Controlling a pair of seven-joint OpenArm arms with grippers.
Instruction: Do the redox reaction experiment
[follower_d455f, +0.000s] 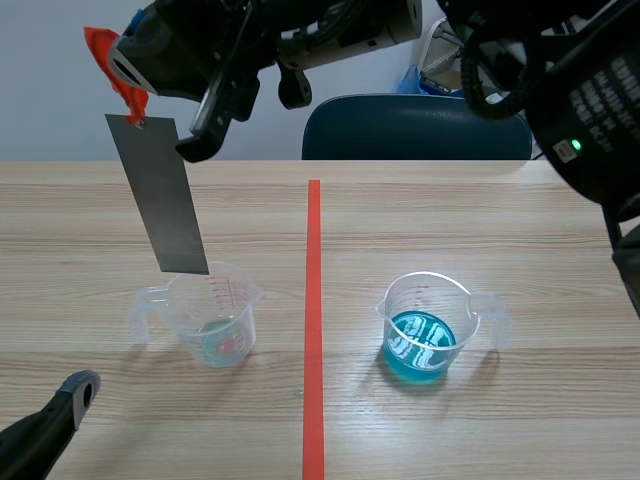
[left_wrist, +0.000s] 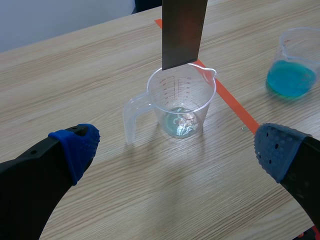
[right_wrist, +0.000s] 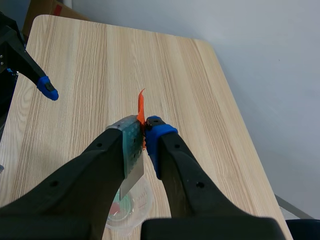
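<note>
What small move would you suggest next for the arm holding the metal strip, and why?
Probably lower the right gripper straight down. It is shut on the metal strip, whose lower end hangs about at the rim of the nearly empty cup, above the thin pale liquid in it and not yet dipped.

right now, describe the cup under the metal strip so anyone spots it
Find the red tape line down the table. In the scene view, the clear cup left of it sits below the metal strip. Its neighbour holds bright blue liquid; this one doesn't.
</note>
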